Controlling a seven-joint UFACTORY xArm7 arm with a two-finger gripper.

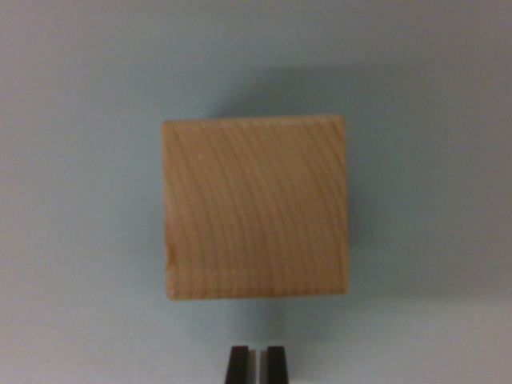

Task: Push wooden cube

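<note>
- Target: the wooden cube (256,206) rests on a plain pale surface (72,200), occupying the centre of the wrist view. Its top face shows curved grain lines, and a soft shadow falls beyond its far and right-hand edges.
- Tool: the gripper (256,364) enters at the bottom edge of the view. Its jaws stand nearly together, with only a thin slit between the two dark tips, and they hold nothing.
- Relation: the tips sit just beside the cube's near edge, with a narrow band of bare surface between them. Contact is not evident; tip height above the surface cannot be told.
- Step in hand, as judged: closing that band and pressing on the near face.
- Procedure: keep the jaws together so they act as one blunt pusher.
- Align the tips with the middle of the near face; they appear roughly centred now.
- Keep the tips low on the face so the cube slides rather than tips.
- Advance straight and slowly. An off-centre contact would likely rotate the cube instead of translating it.
</note>
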